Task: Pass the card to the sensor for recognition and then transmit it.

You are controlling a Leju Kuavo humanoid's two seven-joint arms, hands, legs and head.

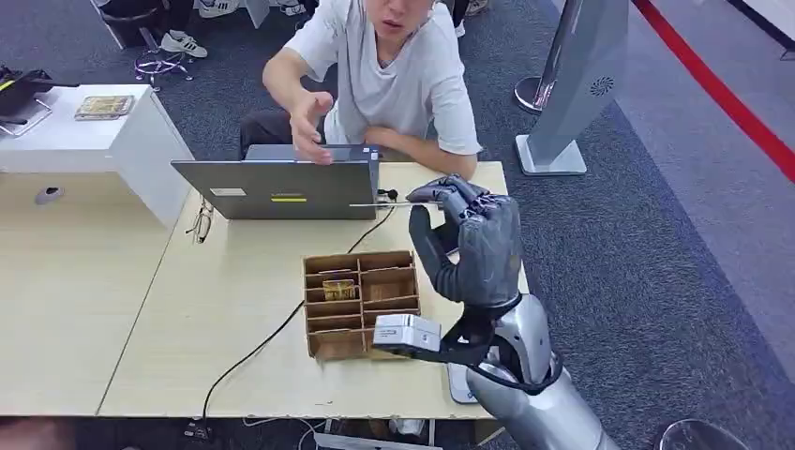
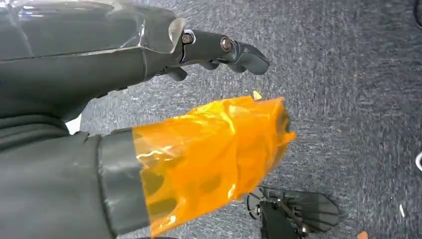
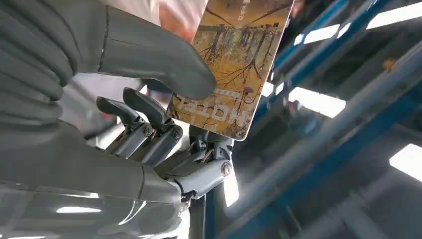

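- A silver laptop (image 1: 286,187) is seen standing open on the wooden table (image 1: 112,309), to the left of the raised right hand (image 1: 469,246) and on its far side; a black cable (image 1: 272,333) is run from it across the table to the near edge.
- A brown cardboard organiser (image 1: 361,302) with several compartments is placed just left of the right hand and below it; a small yellowish item (image 1: 338,289) is lodged in one of its left compartments, too small to be identified.
- A person in a white T-shirt (image 1: 403,75) is seated beyond the laptop, across the table from the right hand, with one hand (image 1: 309,127) raised above the lid.
- The card (image 3: 234,64), printed with a yellow picture of bare trees, is pinched by the right hand between the thick thumb (image 3: 154,55) and the darker fingers (image 3: 149,112), which are pressed to its other face. In the head view the card is seen edge-on as a thin line reaching from the fingertips towards the laptop.
- The left hand (image 2: 149,124) is seen over dark grey carpet (image 2: 348,74), its thumb wrapped in orange tape; its fingers are extended, and nothing is seen in them.
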